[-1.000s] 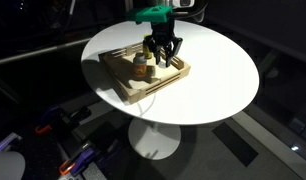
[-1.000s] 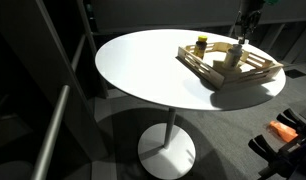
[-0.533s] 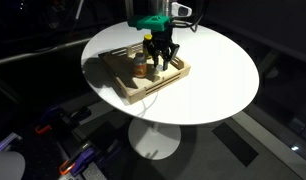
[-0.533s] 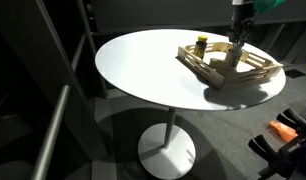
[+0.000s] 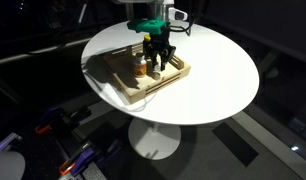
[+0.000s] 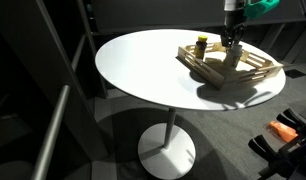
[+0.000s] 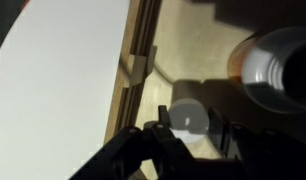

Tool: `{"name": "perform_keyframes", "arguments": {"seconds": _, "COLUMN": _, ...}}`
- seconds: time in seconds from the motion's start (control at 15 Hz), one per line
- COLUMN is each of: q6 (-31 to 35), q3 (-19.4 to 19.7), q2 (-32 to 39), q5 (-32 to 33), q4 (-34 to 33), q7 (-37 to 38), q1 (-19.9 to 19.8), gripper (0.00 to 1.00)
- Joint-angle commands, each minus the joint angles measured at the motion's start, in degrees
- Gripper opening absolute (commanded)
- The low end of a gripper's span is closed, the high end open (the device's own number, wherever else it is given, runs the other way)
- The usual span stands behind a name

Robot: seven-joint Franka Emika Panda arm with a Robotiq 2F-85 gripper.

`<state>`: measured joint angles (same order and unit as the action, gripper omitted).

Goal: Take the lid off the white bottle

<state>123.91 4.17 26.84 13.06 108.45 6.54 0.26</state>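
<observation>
In the wrist view a small round white lid [image 7: 188, 115] is held between my fingers over the wooden tray [image 7: 143, 40]. It is seen from above, so the white bottle's body under it is hidden. My gripper [image 7: 193, 120] is half open, with one dark finger [image 7: 159, 118] on each side of the lid. They hold it. In both exterior views the gripper [image 5: 158, 62] [image 6: 231, 52] hangs low over the tray's middle [image 5: 128, 90] and the white bottle shows below it.
A taller orange bottle with a grey-white top [image 6: 201, 44] stands on the tray close beside the gripper [image 5: 140, 68] and looms blurred in the wrist view [image 7: 273, 65]. The tray sits on a round white table [image 5: 213, 70]. Tools lie on the floor [image 6: 288, 128].
The gripper has moved down and sideways over the tray, closer to the orange bottle. The tray and bottles have not moved.
</observation>
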Motion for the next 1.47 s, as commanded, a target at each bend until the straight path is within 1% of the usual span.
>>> {"name": "perform_keyframes", "arguments": {"seconds": 0.0, "q6": -0.9, "q3": -0.4, "q2": 0.7, "q5": -1.6, "q4": -1.9, "q7": 0.2, "q1": 0.1, "gripper": 0.70}}
{"name": "perform_keyframes", "arguments": {"seconds": 0.07, "q6": -1.5, "q3": -0.3, "q2": 0.1, "q5": -1.6, "q4": -1.8, "q7": 0.3, "q1": 0.2, "gripper": 0.76}}
{"name": "perform_keyframes", "arguments": {"seconds": 0.27, "q6": -3.4, "q3": -0.5, "q2": -2.9, "q5": -2.0, "q4": -1.3, "q7": -0.9, "q1": 0.0, "gripper": 0.99}}
{"name": "perform_keyframes", "arguments": {"seconds": 0.53, "q6": -9.2, "q3": -0.8, "q2": -7.6, "q5": -2.4, "q4": -1.3, "q7": -2.4, "q1": -0.3, "gripper": 1.00}}
{"name": "perform_keyframes", "arguments": {"seconds": 0.8, "q6": -14.3, "q3": -1.8, "q2": -13.0, "q5": -6.9, "q4": 0.1, "q7": -8.0, "q1": -1.7, "gripper": 1.00}}
{"name": "perform_keyframes", "arguments": {"seconds": 0.93, "q6": -17.5, "q3": -1.8, "q2": -15.2, "q5": -8.4, "q4": 0.3, "q7": -9.4, "q1": -1.8, "gripper": 1.00}}
{"name": "perform_keyframes", "arguments": {"seconds": 1.13, "q6": -21.6, "q3": -1.7, "q2": -18.9, "q5": -9.4, "q4": 1.0, "q7": -9.8, "q1": -1.6, "gripper": 1.00}}
{"name": "perform_keyframes", "arguments": {"seconds": 1.4, "q6": -24.0, "q3": -2.1, "q2": -22.4, "q5": -8.9, "q4": 2.0, "q7": -9.1, "q1": -1.0, "gripper": 1.00}}
